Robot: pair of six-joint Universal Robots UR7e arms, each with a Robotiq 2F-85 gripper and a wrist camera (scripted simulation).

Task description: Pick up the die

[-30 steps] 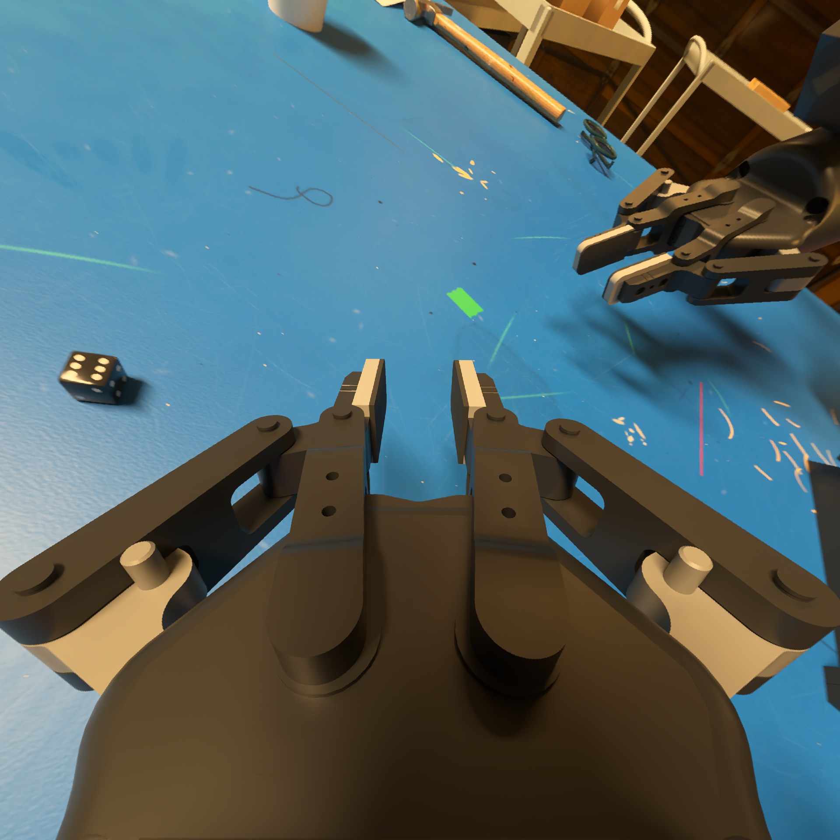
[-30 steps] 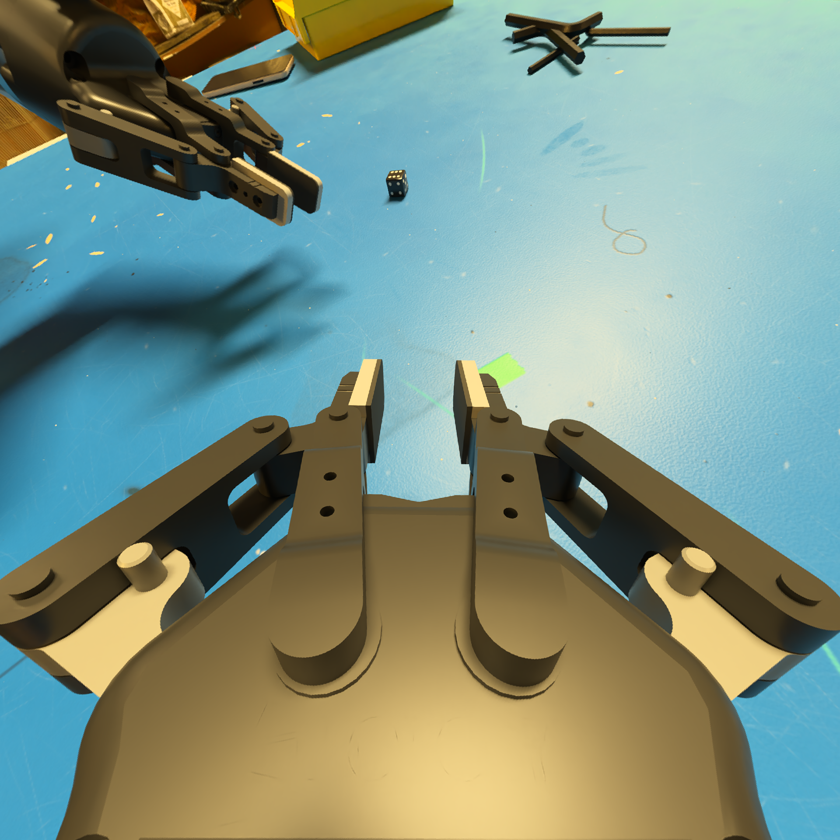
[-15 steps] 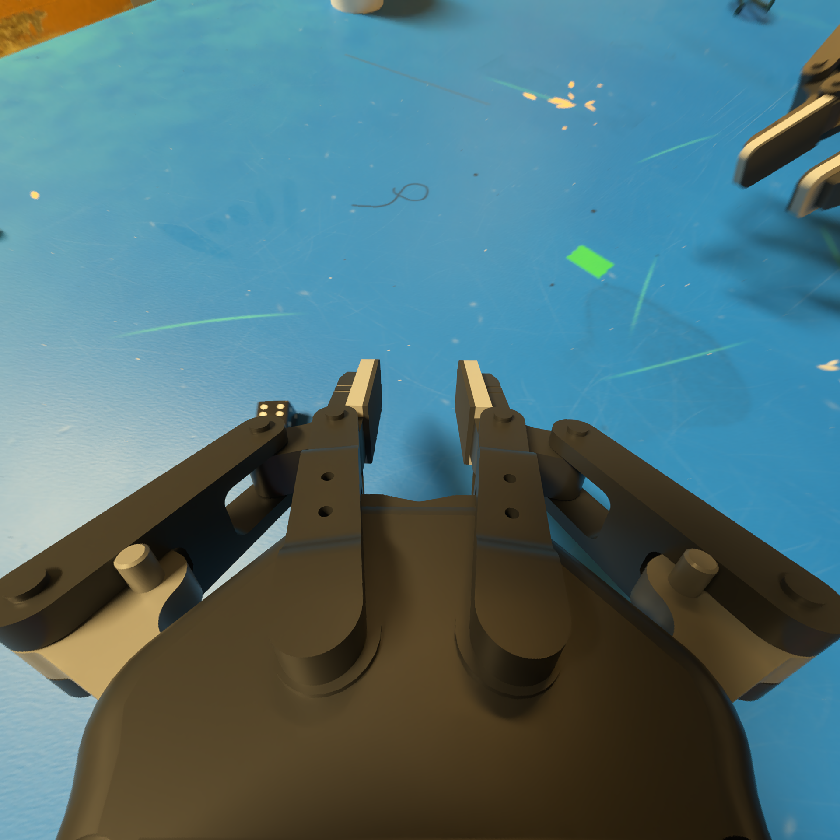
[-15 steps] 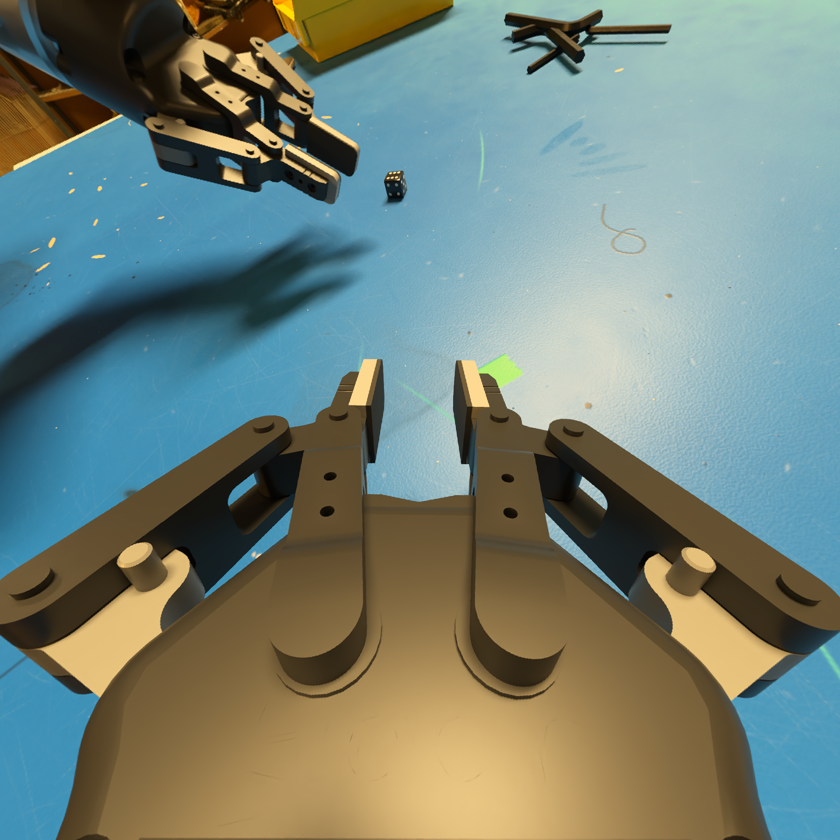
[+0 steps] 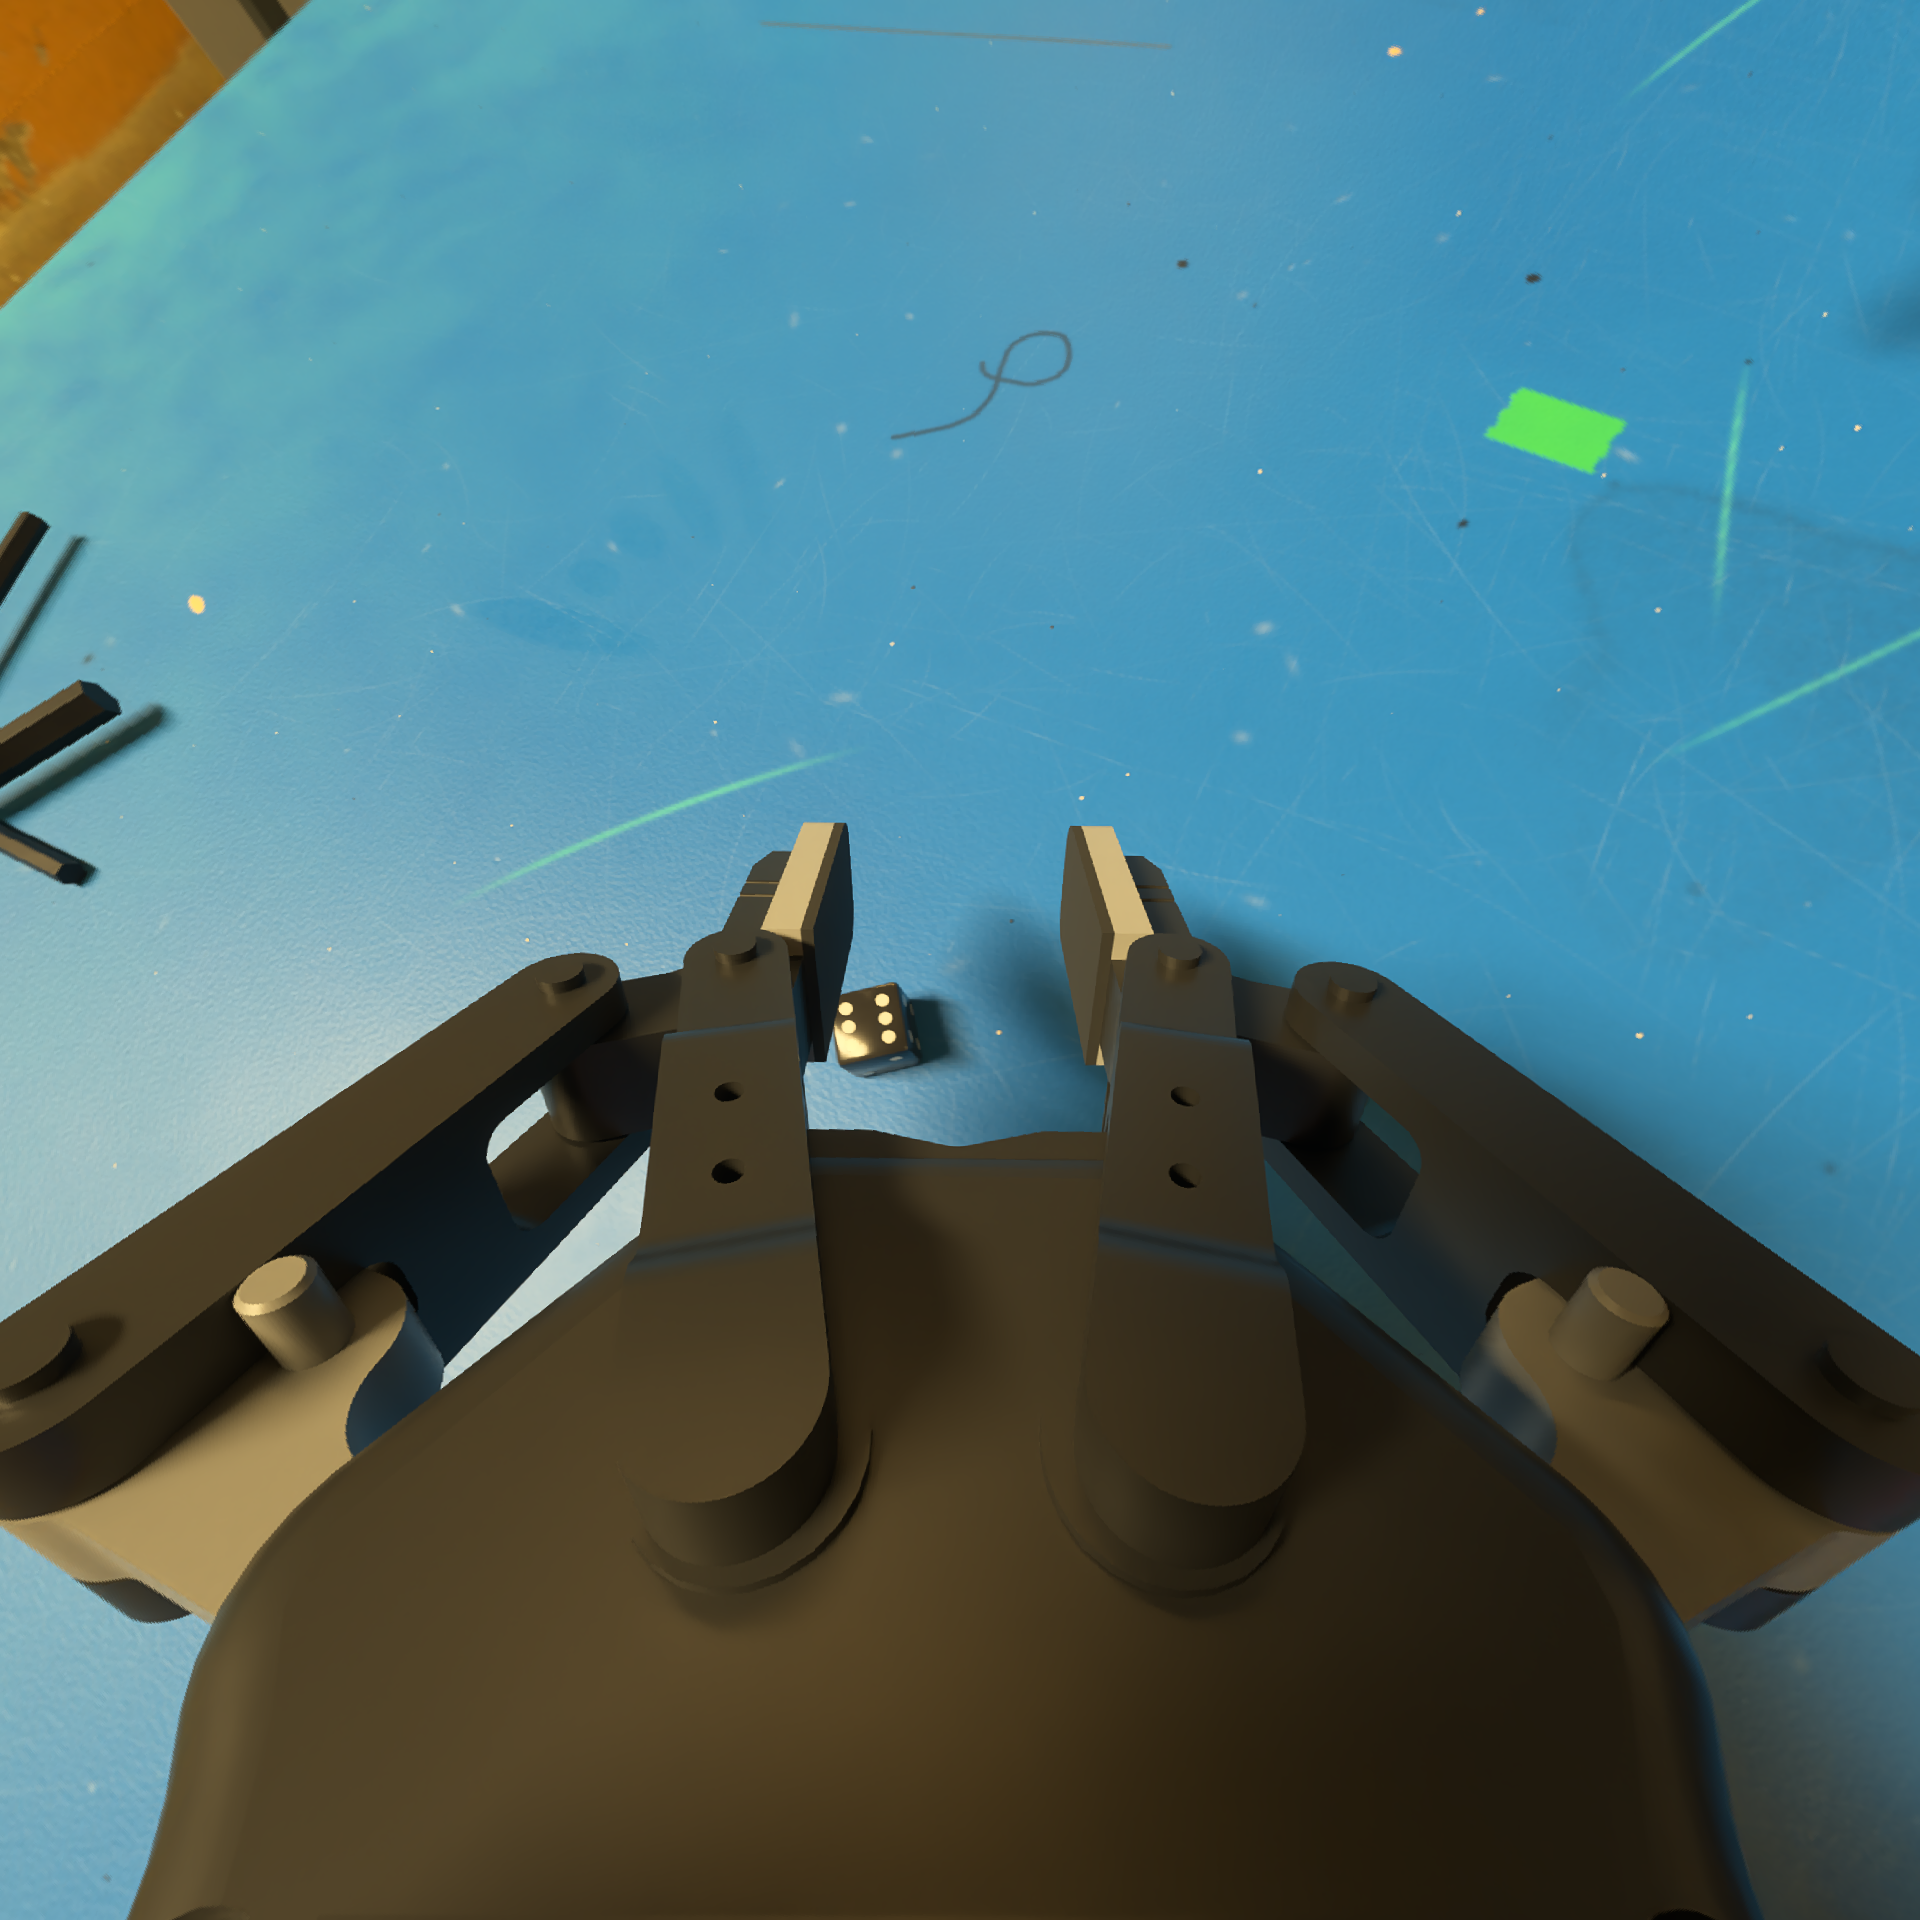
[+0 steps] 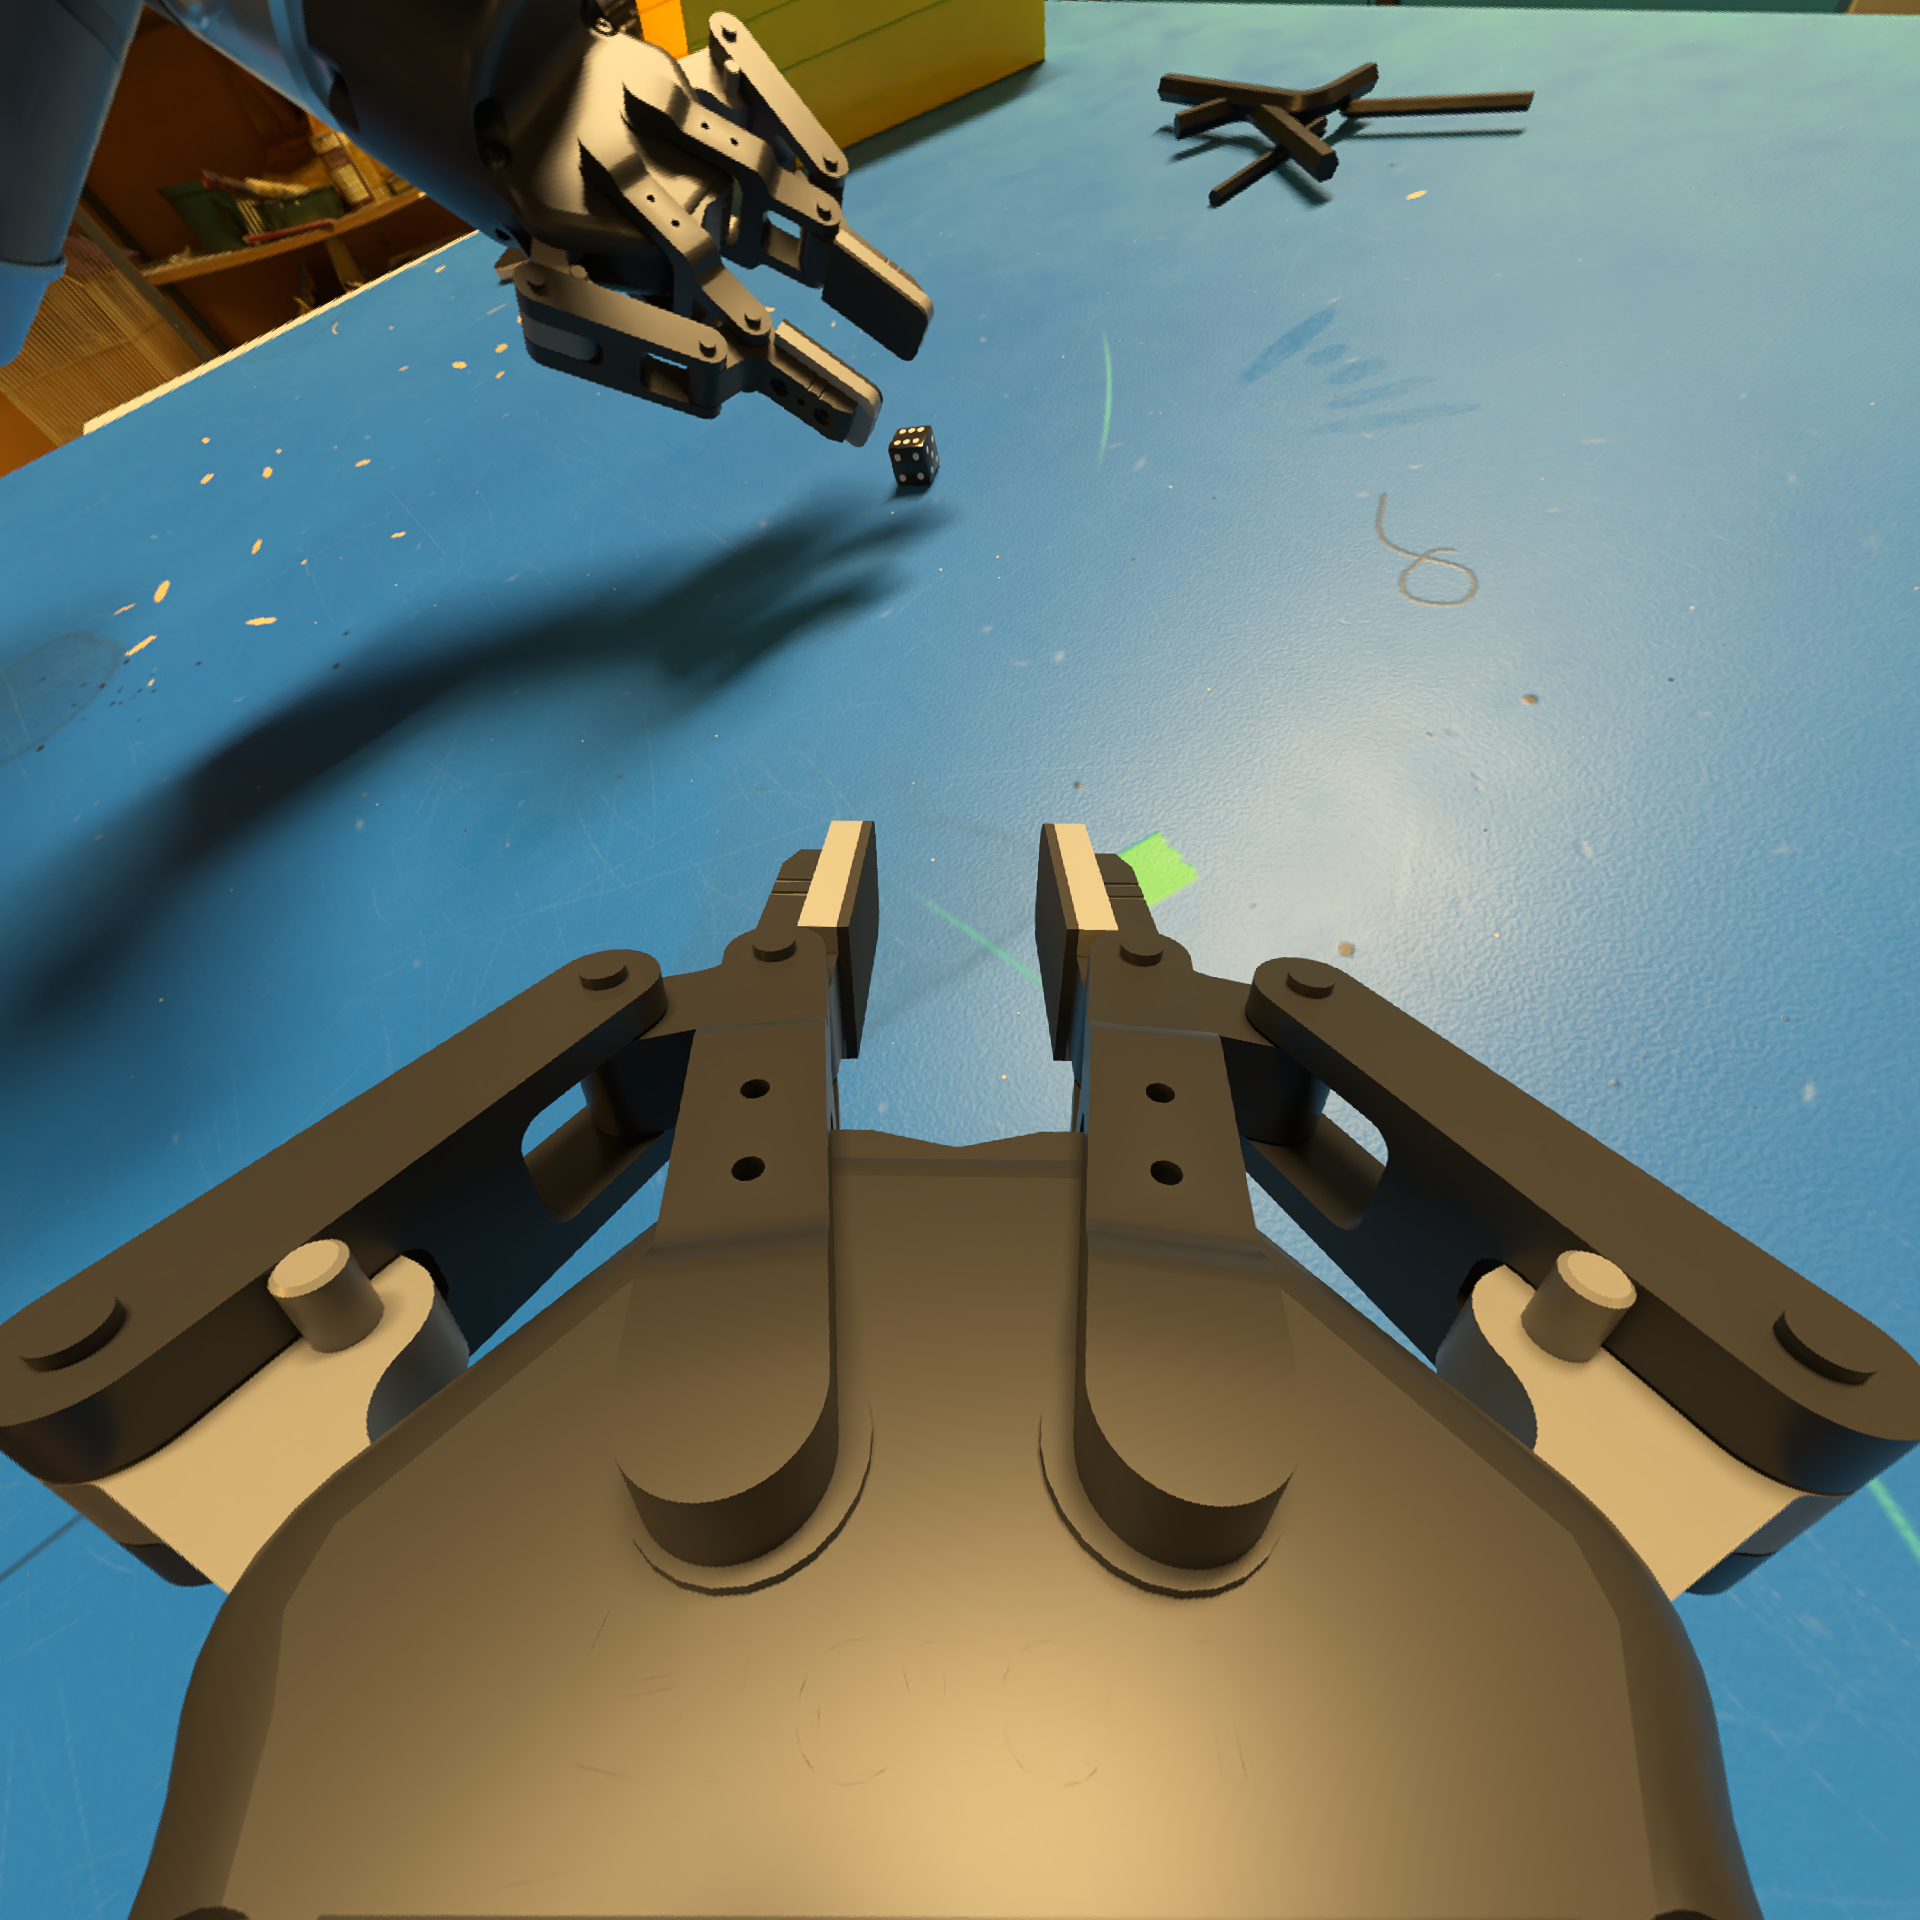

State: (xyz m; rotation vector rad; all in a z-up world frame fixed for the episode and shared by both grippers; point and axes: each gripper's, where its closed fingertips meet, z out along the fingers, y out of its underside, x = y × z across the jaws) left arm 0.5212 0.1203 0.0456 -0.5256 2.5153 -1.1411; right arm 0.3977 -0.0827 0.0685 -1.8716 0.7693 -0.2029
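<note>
A small black die (image 5: 876, 1028) with pale pips lies on the blue table (image 5: 1039, 623). In the left wrist view it shows between the two fingers, close to the left one. My left gripper (image 5: 956, 862) is open and hangs above the die. In the right wrist view the die (image 6: 913, 455) lies far ahead, just beyond the left gripper's fingertips (image 6: 862, 400). My right gripper (image 6: 956, 862) is open and empty, low over the table's middle.
A pile of dark sticks (image 6: 1299, 120) lies at the far side; it also shows at the left edge of the left wrist view (image 5: 52, 727). A yellow box (image 6: 883, 52) stands behind the left arm. A green tape patch (image 5: 1555, 428) marks the table.
My left gripper has swung over the die, which went from outside its left finger to between the fingers. The right gripper has not moved.
</note>
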